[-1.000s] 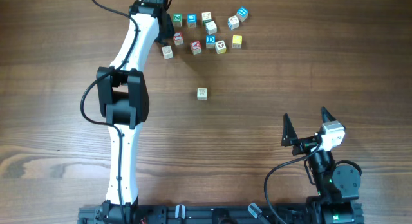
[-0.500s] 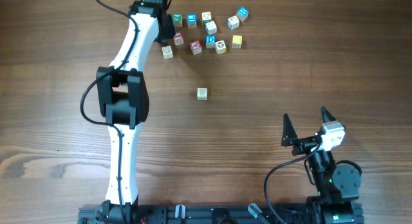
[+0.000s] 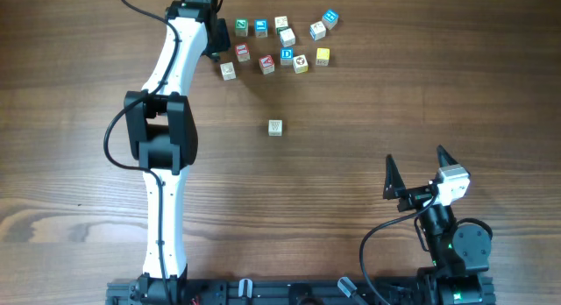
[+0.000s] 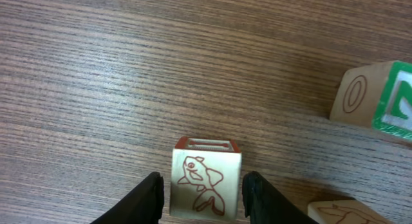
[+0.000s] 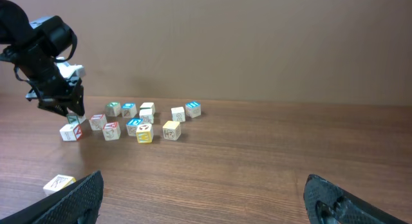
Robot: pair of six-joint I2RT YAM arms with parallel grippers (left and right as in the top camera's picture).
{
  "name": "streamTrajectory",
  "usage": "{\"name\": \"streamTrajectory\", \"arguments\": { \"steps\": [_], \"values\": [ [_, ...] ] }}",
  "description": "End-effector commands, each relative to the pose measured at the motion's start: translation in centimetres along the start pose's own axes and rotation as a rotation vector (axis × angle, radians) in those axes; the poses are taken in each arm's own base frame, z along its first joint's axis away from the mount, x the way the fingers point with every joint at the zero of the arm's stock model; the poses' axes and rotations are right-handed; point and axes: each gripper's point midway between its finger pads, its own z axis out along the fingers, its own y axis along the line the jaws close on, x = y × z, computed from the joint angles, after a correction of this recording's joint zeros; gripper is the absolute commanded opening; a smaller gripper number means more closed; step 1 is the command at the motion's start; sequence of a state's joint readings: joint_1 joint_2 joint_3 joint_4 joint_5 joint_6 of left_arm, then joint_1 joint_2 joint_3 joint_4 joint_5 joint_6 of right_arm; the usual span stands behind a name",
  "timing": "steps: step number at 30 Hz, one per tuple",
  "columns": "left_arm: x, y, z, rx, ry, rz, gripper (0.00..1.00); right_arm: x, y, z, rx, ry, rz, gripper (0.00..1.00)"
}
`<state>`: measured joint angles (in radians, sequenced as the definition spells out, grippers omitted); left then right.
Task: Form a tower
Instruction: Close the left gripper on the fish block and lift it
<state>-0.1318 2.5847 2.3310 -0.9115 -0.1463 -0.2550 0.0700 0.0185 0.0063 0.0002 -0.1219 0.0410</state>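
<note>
Fish cube (image 4: 205, 182) sits between fingers of left tool (image 4: 203, 185); green-edged cube (image 4: 380, 98) nearby.

fourteen wooden letter cubes (image 3: 275, 127), two robot arms (image 3: 166, 138), one table (image 3: 438, 95)

— Inspector, condition of the cubes?
— All single. The fish cube (image 4: 205, 182), red-framed on top, stands upright between the left pincer's (image 4: 203, 199) fingers; contact unclear. A green-framed cube (image 4: 376, 98) lies near the pincer's right. The other cubes (image 3: 287, 38) cluster loosely beyond it. One pale cube (image 3: 275, 127) lies well apart.
</note>
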Motion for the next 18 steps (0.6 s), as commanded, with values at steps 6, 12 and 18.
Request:
{"name": "streamTrajectory", "arguments": {
  "steps": [6,12,18],
  "values": [
    [0.8,0.0,0.9,0.007,0.025,0.014,0.34,-0.2,-0.4,0.0,0.023,-0.010,0.012,1.00],
    [0.0,0.0,-0.5,0.013,0.003,0.014,0.35,-0.2,-0.4,0.0,0.023,-0.010,0.012,1.00],
    [-2.7,0.3,-8.1,0.041,-0.081,0.001,0.29,-0.2,-0.4,0.0,0.023,-0.010,0.012,1.00]
  ]
}}
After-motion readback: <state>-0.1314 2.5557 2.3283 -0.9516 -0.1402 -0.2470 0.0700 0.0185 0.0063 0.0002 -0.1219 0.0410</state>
